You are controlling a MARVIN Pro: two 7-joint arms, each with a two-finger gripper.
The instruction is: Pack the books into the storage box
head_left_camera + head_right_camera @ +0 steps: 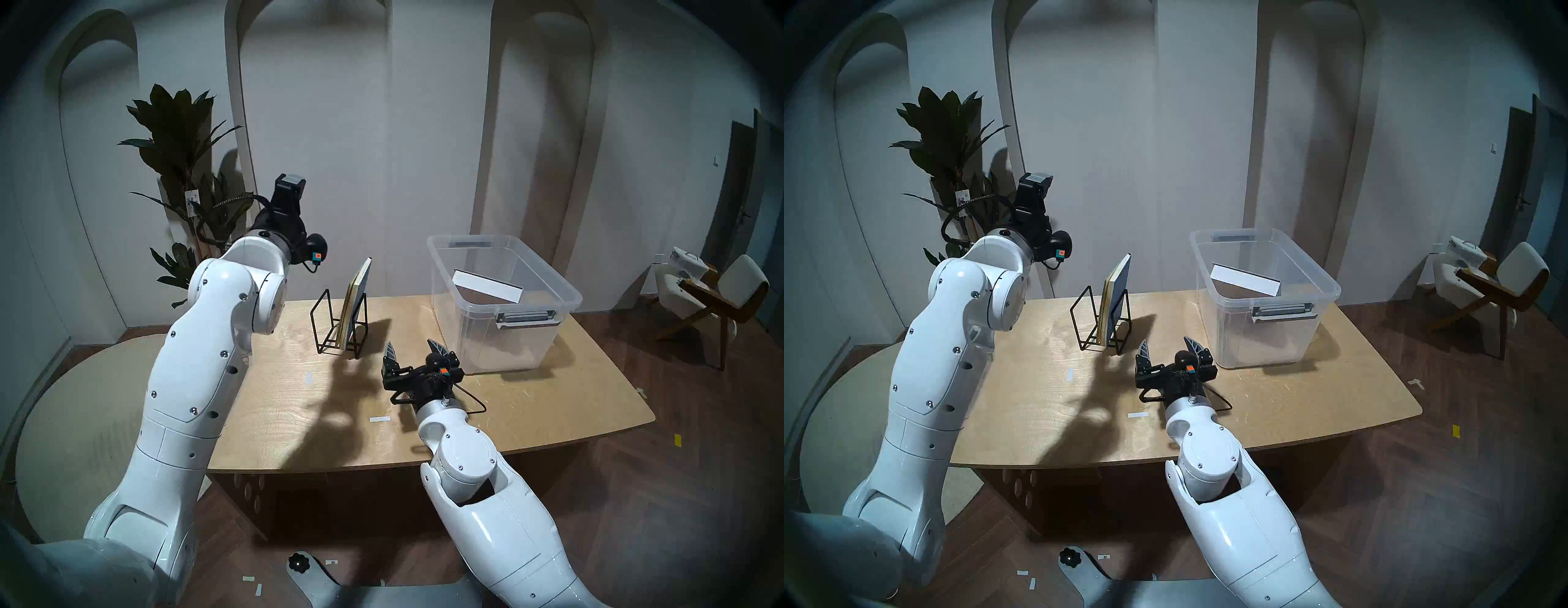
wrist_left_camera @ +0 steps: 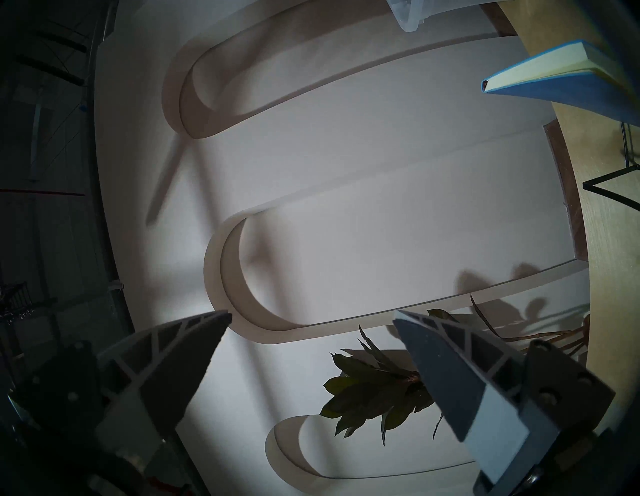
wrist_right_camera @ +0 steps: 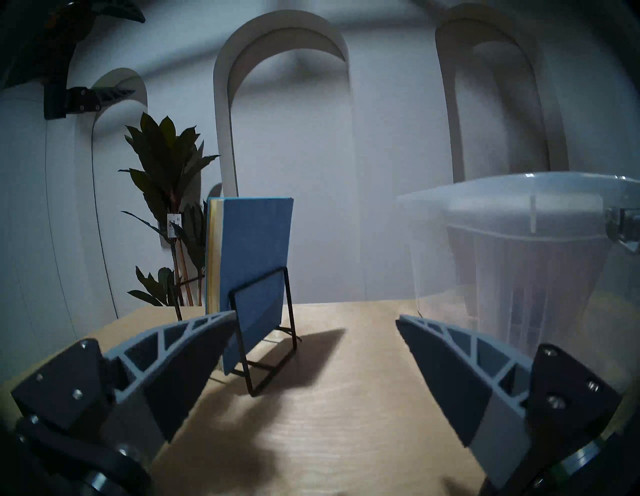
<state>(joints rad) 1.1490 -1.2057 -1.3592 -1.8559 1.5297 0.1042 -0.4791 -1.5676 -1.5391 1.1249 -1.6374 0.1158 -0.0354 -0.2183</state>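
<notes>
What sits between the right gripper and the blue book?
Only the black wire rack fronting the blue book; otherwise bare table ahead of the right gripper, per the right wrist view.

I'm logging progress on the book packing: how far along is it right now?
Done: one thick white hardback lies tilted inside the clear plastic storage box. In hand: nothing; the right gripper and left gripper are both open and empty. Left: the blue-covered and cream thin books standing in the black wire rack.
</notes>
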